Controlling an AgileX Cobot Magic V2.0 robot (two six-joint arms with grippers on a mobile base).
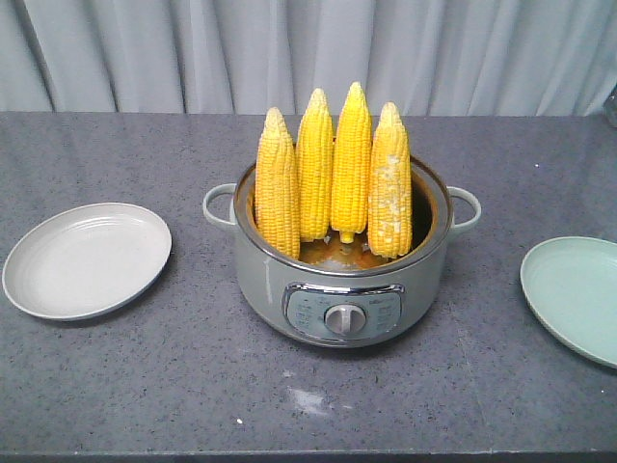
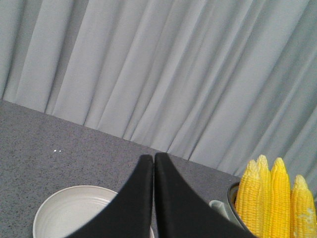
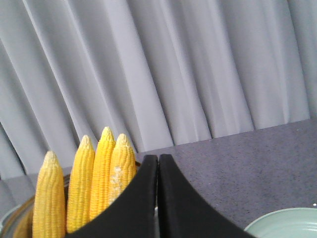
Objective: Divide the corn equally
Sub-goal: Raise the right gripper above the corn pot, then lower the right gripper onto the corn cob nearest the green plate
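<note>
- Well, four bright yellow corn cobs [image 1: 333,174] stand upright in a round grey pot [image 1: 342,289] on the worktop [image 1: 145,386].
- Left black end effector [image 2: 154,163] pressed together above a white plate [image 2: 74,210].
- Right end effector [image 3: 158,163] pressed together, cobs beside it.

left gripper [image 2: 153,159]: closed tight, nothing held | right gripper [image 3: 158,159]: closed tight, nothing held

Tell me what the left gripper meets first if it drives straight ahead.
Probably nothing close: the shut left gripper aims between the white plate and the corn, over the table toward the curtain. Depth is unclear.
</note>
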